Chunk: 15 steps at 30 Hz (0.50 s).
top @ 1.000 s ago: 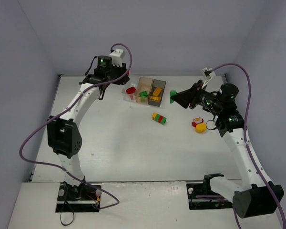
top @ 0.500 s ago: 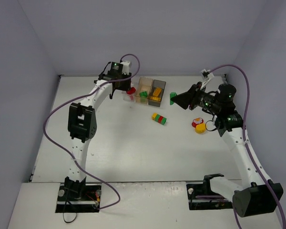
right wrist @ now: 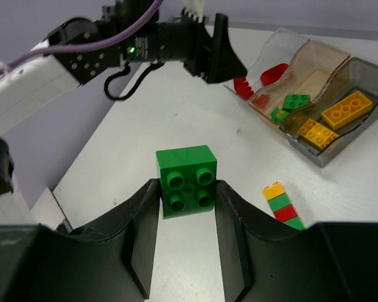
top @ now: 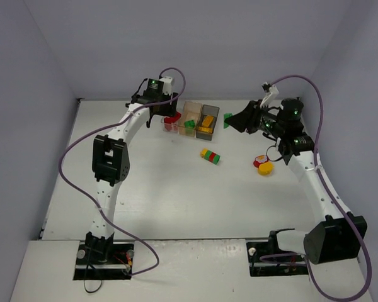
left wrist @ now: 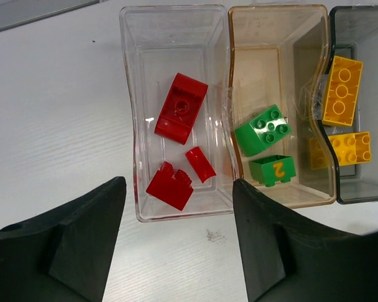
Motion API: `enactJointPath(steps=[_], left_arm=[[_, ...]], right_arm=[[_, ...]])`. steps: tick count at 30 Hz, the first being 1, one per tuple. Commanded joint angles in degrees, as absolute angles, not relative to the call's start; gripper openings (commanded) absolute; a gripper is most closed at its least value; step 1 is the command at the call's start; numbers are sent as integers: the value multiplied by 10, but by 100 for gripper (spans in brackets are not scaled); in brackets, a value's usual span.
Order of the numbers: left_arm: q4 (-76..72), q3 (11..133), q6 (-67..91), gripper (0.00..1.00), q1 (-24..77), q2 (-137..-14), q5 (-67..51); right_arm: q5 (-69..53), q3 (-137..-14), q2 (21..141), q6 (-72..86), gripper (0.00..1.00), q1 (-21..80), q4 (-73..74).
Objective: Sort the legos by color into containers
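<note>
A green lego [right wrist: 186,181] sat pinched between the right fingers [right wrist: 138,220], above the white table [top: 164,189] inside lilac walls [top: 239,44]. The left fingers [left wrist: 82,233] gaped wide above the clear box [left wrist: 127,94] of red pieces [left wrist: 181,108]. Two green bricks [left wrist: 263,129] lay in the orange-tinted box [left wrist: 258,69], yellow bricks [left wrist: 342,90] in the grey box [left wrist: 365,31].

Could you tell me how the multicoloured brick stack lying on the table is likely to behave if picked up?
The stack looks like hard, glossy plastic, so probably stiff and slightly slippery. Its flat sides suggest it will not roll. As several joined bricks, it might split at a seam if gripped by one end.
</note>
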<state>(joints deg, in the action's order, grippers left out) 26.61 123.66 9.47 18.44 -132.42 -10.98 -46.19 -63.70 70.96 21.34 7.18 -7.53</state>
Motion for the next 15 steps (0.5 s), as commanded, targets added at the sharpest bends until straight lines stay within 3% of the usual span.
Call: enactJointPath(steps=[1,7,8,15], left_arm=[[239,1220,91,63,190,-1245,-97],[219,1093,104,72,190,-1069,-47],[217,1040,105,87,190,-1044,-35],[247,826,142,87,192,-802,-11]], right_arm=[[-416,-699,746,228,0,78,-112],[-330,-807,895,238,0,125,-106],[-310,-823,914,240,0,132,-104],[-205,-945,1061,256,0,189,-104]])
